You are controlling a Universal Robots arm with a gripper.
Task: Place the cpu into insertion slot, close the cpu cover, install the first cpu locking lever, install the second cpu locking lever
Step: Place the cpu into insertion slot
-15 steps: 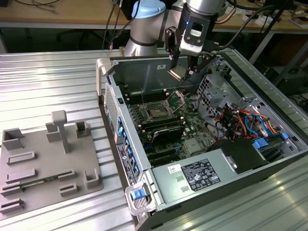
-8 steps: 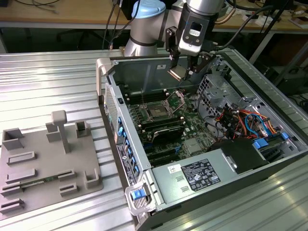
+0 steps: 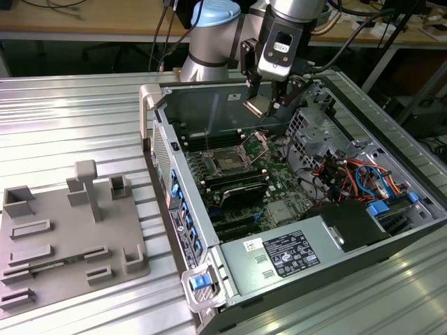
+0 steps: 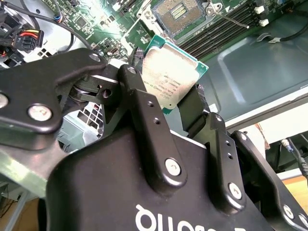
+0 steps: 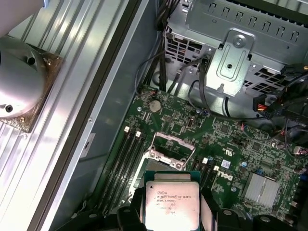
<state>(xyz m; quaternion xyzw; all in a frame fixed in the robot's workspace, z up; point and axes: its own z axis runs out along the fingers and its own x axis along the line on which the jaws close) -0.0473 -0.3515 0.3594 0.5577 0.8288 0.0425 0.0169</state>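
Hanging over an open computer case (image 3: 209, 105), the cpu (image 5: 172, 207) is clamped by two opposite edges between the fingers of the gripper (image 4: 166, 83), its silver top turned to both wrist views. It is carried clear of the board and touched by nothing but the fingers. In the exterior view it looks tilted rather than flat. Just beyond it the slot (image 4: 179, 10) is seen bare, its dark contacts ringed by a silver rim, with nothing seated in it. The cover (image 5: 171, 148) is stood up at one edge of the slot and a thin lever (image 4: 231, 19) is sprung free beside it, so the way down appears open. Memory slots (image 5: 126, 159) are ranged alongside, a drive cage (image 5: 236, 57) is set farther off, and the case is laid on its side on a ribbed metal table (image 3: 70, 105).

The placement is judged barely begun. For a clean seating, the chip would best be levelled and squared to the rim, its corners matched to the slot's. It would then be lowered straight, without sliding across the contacts, which are likely to be easily bent. The grip should be loosened only once the chip is resting flat inside the rim.
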